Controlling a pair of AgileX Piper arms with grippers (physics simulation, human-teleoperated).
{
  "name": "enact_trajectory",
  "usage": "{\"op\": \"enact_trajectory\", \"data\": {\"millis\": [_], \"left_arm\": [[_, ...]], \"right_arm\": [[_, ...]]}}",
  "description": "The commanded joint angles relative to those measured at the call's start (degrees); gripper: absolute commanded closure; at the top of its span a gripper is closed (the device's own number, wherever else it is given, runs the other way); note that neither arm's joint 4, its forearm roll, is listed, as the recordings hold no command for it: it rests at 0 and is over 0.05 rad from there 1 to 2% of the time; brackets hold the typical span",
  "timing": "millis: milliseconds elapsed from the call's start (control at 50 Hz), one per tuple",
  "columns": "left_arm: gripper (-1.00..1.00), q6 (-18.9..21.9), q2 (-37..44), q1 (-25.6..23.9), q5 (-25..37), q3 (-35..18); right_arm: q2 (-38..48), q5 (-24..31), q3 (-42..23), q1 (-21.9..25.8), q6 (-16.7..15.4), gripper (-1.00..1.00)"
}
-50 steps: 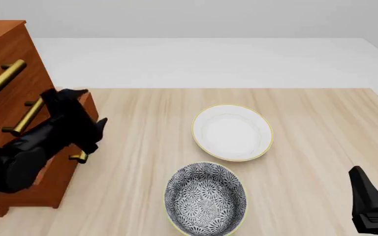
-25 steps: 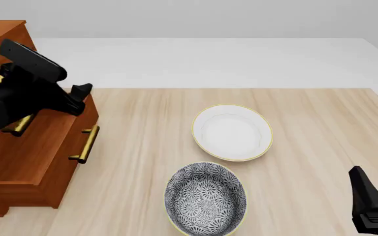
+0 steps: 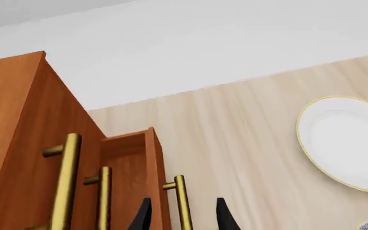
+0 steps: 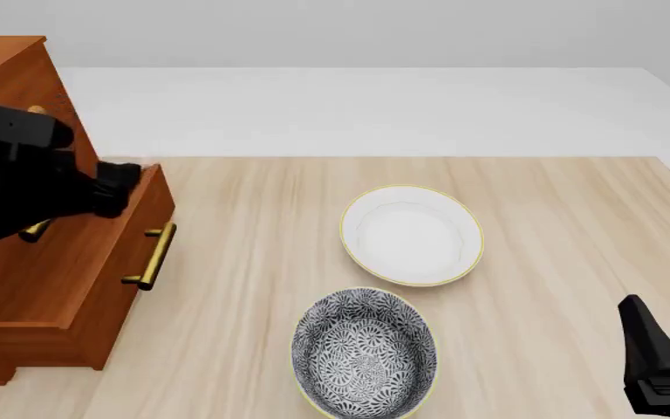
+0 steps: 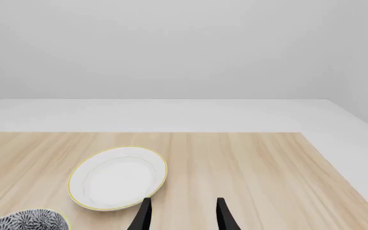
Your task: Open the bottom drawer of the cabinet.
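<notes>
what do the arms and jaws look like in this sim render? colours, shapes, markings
Both arms are plain matte black, with no cables, logos or markings visible. The left arm is a chunky, blocky mass carrying a flat rectangular slab on top. The right gripper has two thin, tapered, blade-like jaws; the left gripper looks identical. The right arm shows an angular black wedge.

Left hand hangs raised with fingers parted and empty; right hand sits low, fingers parted.

cabinet partly behind left arm
</notes>
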Motion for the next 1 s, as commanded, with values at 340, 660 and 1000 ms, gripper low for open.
{"op": "enact_trajectory", "data": {"millis": [340,660,1000], "left_arm": [[-1.00,-4.28,-0.05,3.56,-6.35,11.06],[-1.00,-6.21,0.47,3.86,-9.48,16.05],[-1.00,-5.95,2.48,6.45,-12.39,18.85]], "right_arm": [[-0.01,-0.01,0.00,0.00,-0.02,-1.00],[0.01,0.01,0.00,0.02,0.02,-1.00],[0.00,0.00,0.00,0.02,0.00,-1.00]]}}
